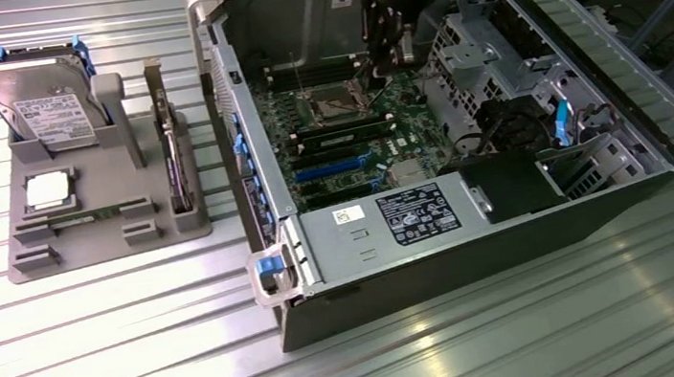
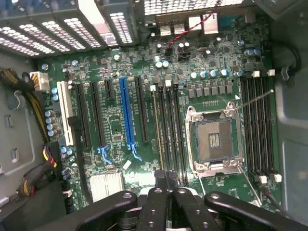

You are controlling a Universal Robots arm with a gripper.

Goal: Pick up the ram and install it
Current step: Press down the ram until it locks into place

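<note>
A ram (image 1: 176,165) stands on edge in the grey holder (image 1: 85,234) on the exterior view's left, a long thin stick well apart from the arm. A similar dark stick (image 1: 344,136) lies in a memory slot of the motherboard (image 1: 366,113) inside the open computer case (image 1: 449,261). In the wrist view it shows as a thin pale edge (image 2: 158,130) beside the bare processor socket (image 2: 214,139). My gripper (image 1: 389,59) hangs inside the case above the motherboard. Its black fingers (image 2: 159,192) are pressed together, gripper (image 2: 166,179) shut, with nothing visible between them.
The holder also carries a silver hard drive (image 1: 44,104) with blue-edged bracket and a square silver processor chip (image 1: 49,188). Case walls, the power supply (image 1: 412,218) and a drive cage (image 1: 490,64) hem in the motherboard. Cable bundles (image 2: 29,96) lie at the board's edge.
</note>
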